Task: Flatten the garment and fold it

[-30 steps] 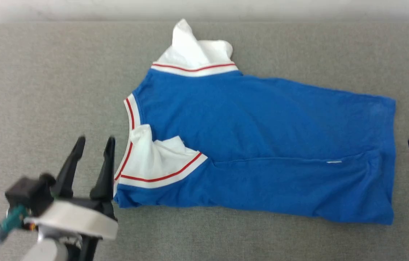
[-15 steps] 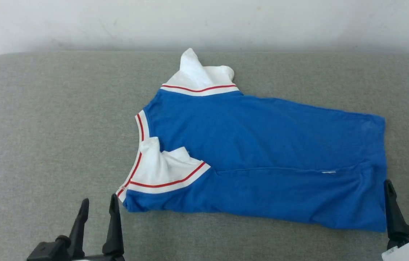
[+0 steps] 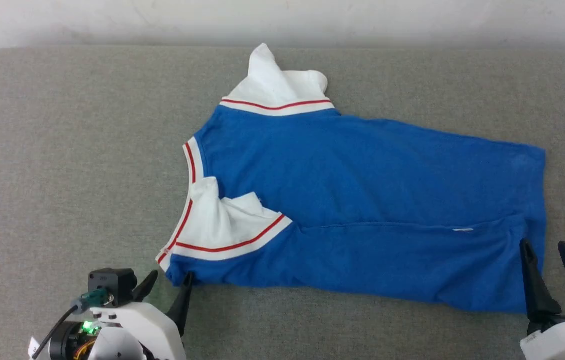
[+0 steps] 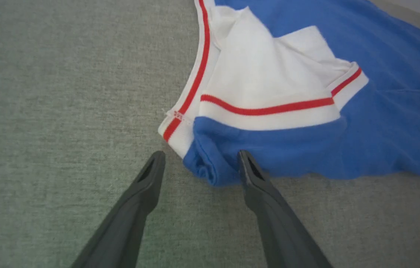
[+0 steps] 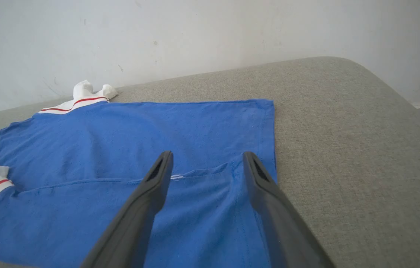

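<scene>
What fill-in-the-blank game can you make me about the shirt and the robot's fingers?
The garment is mostly ____ in colour.
Its white sleeves each have a thin ____ stripe.
The left gripper and the right gripper both have their fingers ____.
The garment lies on a ____ fabric surface.
Missing words: blue; red; open; grey.
</scene>
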{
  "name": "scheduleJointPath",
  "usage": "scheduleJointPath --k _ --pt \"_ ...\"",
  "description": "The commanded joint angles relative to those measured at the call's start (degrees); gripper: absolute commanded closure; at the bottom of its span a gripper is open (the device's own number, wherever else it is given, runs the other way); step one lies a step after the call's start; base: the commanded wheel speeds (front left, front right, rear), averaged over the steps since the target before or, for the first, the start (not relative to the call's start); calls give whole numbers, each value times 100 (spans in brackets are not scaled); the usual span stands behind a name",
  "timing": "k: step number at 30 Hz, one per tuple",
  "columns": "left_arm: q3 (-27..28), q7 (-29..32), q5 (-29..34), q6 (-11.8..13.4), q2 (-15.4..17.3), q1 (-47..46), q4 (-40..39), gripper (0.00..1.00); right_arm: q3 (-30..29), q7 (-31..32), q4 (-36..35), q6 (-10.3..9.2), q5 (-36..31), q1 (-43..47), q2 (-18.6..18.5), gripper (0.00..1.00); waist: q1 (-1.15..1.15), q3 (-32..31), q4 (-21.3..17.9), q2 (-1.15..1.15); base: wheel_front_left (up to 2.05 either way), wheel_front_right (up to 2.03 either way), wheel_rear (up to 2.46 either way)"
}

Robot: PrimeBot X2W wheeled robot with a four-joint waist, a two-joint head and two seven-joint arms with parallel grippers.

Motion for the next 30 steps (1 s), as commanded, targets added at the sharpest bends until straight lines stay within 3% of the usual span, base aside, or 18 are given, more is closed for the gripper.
scheduleJointPath --k 1,5,8,9,10,11,15,21,25,30 --pt "-19 140 -36 36 38 -93 89 0 11 17 3 -5 37 -110 -21 0 0 131 -52 -1 0 0 0" --pt "29 501 -72 254 38 -276 273 0 37 22 42 -5 79 -176 -75 0 0 299 -102 -1 0 0 0" --pt "5 554 -52 260 36 -407 360 0 67 36 63 -5 103 -230 -126 0 0 395 -130 -1 0 0 0" --pt "-34 587 -69 210 32 -433 388 21 87 46 72 -5 113 -250 -147 0 0 416 -140 -1 0 0 0" --pt "-67 616 -74 179 33 -452 413 79 103 55 79 -5 120 -268 -171 0 0 432 -149 -1 0 0 0" --pt "-94 643 -105 141 19 -459 429 100 118 69 82 -5 130 -287 -200 0 0 444 -156 -1 0 0 0" --pt "-93 687 -208 95 24 -400 384 100 192 193 38 -5 152 -387 -429 0 0 453 -180 -1 0 0 0" --pt "193 508 -334 297 87 -87 -62 100 -4 878 104 -5 275 -423 -729 0 0 400 -163 -1 0 0 0" --pt "221 494 -327 380 119 58 -350 100 -262 1768 163 -5 360 -170 -702 0 0 428 -69 -1 0 0 0" --pt "178 502 -335 420 78 99 -480 100 -445 2257 121 -5 423 93 -414 0 0 496 -13 -1 0 0 0"
